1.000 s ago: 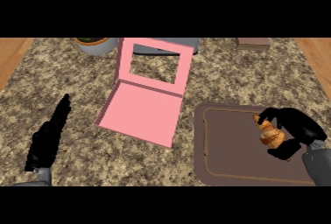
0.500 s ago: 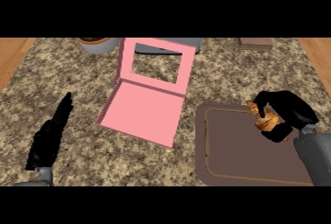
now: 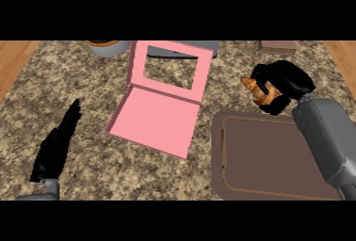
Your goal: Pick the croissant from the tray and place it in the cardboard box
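Observation:
My right hand is curled round the golden-brown croissant, holding it in the air just beyond the far edge of the brown tray. Only the croissant's left side shows past the fingers. The pink cardboard box lies open to the left of the tray, its windowed lid tilted back. The croissant hangs to the right of the lid, apart from it. My left hand rests open at the lower left, fingers straight and pointing up the counter.
A grey bowl with a brown rim stands at the far left behind the box. A small brown block sits at the far right. Wooden strips border the speckled counter on both sides.
My right hand has lifted the croissant off the tray and carried it away from me and to the left, towards the box lid. The left hand has stayed still.

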{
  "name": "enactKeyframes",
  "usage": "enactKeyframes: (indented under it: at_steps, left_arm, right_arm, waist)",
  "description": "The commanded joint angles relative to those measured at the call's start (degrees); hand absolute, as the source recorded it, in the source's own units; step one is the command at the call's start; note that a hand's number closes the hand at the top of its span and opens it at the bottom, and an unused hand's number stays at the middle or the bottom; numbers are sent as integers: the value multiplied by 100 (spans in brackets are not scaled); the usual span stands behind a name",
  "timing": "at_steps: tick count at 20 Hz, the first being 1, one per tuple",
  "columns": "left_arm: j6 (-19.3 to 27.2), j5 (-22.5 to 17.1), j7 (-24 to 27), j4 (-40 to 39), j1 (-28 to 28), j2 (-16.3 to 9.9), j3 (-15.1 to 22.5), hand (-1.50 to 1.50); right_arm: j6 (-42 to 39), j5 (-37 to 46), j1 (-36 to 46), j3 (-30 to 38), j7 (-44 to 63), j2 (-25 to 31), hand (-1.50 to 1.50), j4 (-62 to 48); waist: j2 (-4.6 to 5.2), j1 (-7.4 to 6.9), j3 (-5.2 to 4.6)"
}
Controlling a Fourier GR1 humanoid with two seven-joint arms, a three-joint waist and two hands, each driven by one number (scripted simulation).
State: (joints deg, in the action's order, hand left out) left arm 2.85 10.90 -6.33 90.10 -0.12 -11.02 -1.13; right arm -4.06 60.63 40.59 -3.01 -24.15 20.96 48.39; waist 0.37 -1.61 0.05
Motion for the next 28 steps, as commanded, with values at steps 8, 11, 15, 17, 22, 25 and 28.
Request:
enactKeyframes:
  at_steps: [8,11,15,17,22,25,28]
  left_arm:
    - [-52,-72,29,77,162,-23,-117,0]
    - [24,-18,40,-3,126,65,-99,0]
    - [-134,-140,-77,-38,-86,-92,-292,0]
    - [-20,23,708,-290,432,107,-130,0]
    - [-225,-126,97,-258,-210,-210,-437,0]
    - [-53,72,73,-289,-227,67,-213,0]
    - [106,179,445,-731,-349,94,-297,0]
  right_arm:
    - [-1361,-1966,608,882,-1376,-556,150,444]
    - [-1951,-2269,826,860,-909,-773,150,1098]
    - [-2166,-2399,741,643,-98,-1295,150,1819]
    - [-2271,-2514,806,632,163,-1440,150,2043]
    - [-2048,-2269,1575,443,1077,-1927,150,1604]
    - [-2020,-2327,1602,252,1408,-2079,150,1779]
    - [-1686,-2700,2028,-333,1911,-2088,150,1363]
  waist:
    - [-59,139,-3]
    - [-75,194,-8]
    - [-60,177,-7]
    - [-56,158,-9]
    - [-30,90,-8]
    - [-37,119,-6]
    - [-29,75,-9]
